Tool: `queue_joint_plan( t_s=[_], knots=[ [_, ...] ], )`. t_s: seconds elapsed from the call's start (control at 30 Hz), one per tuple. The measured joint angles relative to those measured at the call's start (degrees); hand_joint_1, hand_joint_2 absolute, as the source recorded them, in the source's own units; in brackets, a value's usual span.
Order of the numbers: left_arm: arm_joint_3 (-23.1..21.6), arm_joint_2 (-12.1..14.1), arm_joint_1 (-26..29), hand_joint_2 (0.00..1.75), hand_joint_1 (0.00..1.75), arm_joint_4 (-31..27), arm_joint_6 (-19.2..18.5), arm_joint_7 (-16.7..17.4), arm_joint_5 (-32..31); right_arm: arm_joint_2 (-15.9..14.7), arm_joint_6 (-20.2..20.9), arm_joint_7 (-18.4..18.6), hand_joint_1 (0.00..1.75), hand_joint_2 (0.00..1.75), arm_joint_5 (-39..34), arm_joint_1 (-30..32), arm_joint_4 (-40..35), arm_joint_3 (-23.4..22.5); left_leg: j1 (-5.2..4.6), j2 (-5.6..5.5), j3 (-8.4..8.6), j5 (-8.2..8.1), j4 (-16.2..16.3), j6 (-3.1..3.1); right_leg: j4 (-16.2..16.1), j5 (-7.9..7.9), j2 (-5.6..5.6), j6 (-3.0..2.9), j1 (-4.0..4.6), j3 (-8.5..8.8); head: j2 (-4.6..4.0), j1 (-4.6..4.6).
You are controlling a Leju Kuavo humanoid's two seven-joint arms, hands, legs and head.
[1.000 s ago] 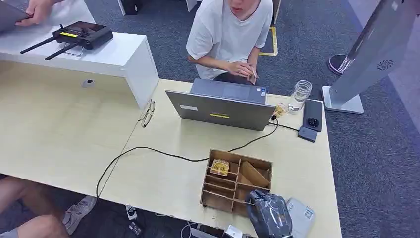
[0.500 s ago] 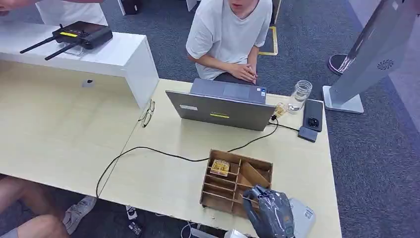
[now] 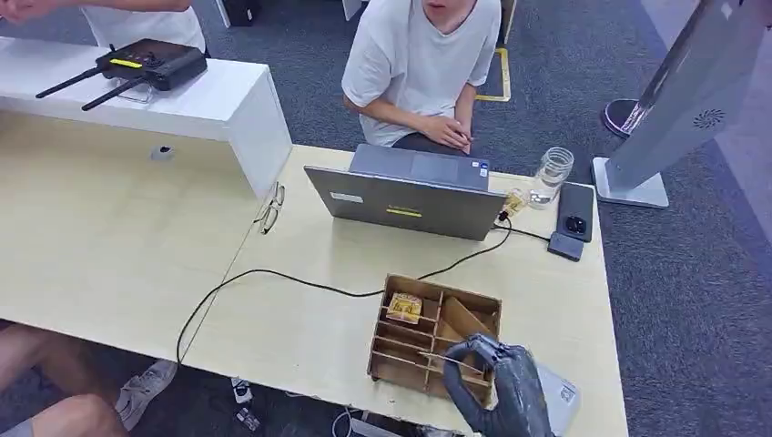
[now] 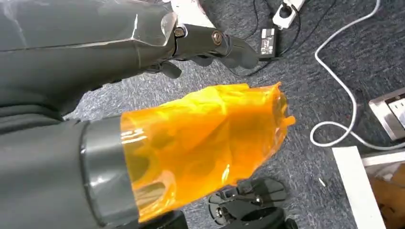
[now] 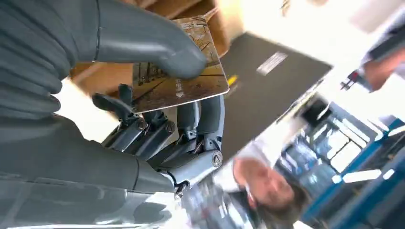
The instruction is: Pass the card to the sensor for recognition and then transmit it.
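My right hand (image 3: 502, 390) hovers over the near right corner of the wooden compartment box (image 3: 408, 350) at the table's front edge. It pinches a card (image 5: 184, 76) between thumb and fingers; the card is brownish with a printed picture. In the head view the card (image 3: 451, 359) appears edge-on as a thin line above the box. A flat pale grey device with a small label (image 3: 562, 398) lies just right of the hand. My left hand (image 4: 143, 119) hangs over the carpet, thumb wrapped in orange tape, fingers (image 4: 210, 40) apart and holding nothing.
A grey laptop (image 3: 410, 196) stands beyond the box, with a person in a white shirt (image 3: 419, 64) seated behind it. A glass jar (image 3: 552, 173), a phone (image 3: 575, 211), glasses (image 3: 269, 209) and a black cable (image 3: 273, 277) lie on the table. A raised white shelf (image 3: 209, 105) is at back left.
My right hand has risen and turned over the box's near right corner, and the card now shows at its fingertips. A person's hand at the far left has drawn back.
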Motion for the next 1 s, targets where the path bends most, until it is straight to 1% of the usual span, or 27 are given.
queue_joint_plan(
  t_s=[0.03,0.13,0.27,0.43,0.67,1.0],
  knots=[
    [0.17,0.0,0.12,0.0,0.0,0.0,0.15,-0.2,0.07,-0.02,1.22,-0.48,1.75,1.75,-3.41,0.38,-0.61,-0.48,0.0,0.0,0.0,0.0,0.0,0.0,0.0,0.0,0.0,0.0,0.0,0.0,0.0,0.0],
    [0.35,0.0,0.25,0.0,0.0,0.0,0.37,-0.39,0.17,-0.02,3.56,-1.49,1.75,1.75,-8.98,1.37,-1.94,-1.95,0.0,0.0,-0.01,0.0,0.0,0.0,0.0,0.0,0.0,0.0,0.0,-0.01,0.0,0.0],
    [0.41,0.0,0.26,0.0,0.0,0.0,0.68,-0.41,0.17,-0.02,5.87,-1.9,1.75,1.75,-16.32,2.78,-2.84,-4.17,0.0,0.0,-0.01,0.0,0.0,0.0,0.0,0.0,0.0,0.0,0.0,0.0,0.0,0.0],
    [0.52,0.0,0.27,0.0,0.0,0.0,0.74,-0.44,0.15,-0.02,7.31,-2.25,1.75,1.75,-21.64,4.11,-3.04,-6.31,0.0,0.0,-0.01,0.0,0.0,0.0,0.0,0.0,0.0,0.0,0.0,0.0,0.0,0.0],
    [0.76,0.0,0.28,0.0,0.0,0.0,0.85,-0.5,0.15,-0.04,7.95,-1.42,1.75,1.75,-24.83,5.44,-3.04,-8.41,0.0,0.0,-0.01,0.0,0.0,0.0,0.0,0.0,0.0,0.0,0.0,-0.01,0.0,0.0],
    [1.22,0.0,0.3,0.0,0.0,0.0,1.0,-0.5,0.04,-1.01,8.17,0.99,1.75,1.75,-26.85,6.84,-2.53,-9.44,0.0,0.0,-0.02,0.0,0.0,0.0,-0.01,0.0,0.0,0.0,0.0,-0.01,0.0,0.0]
  ],
)
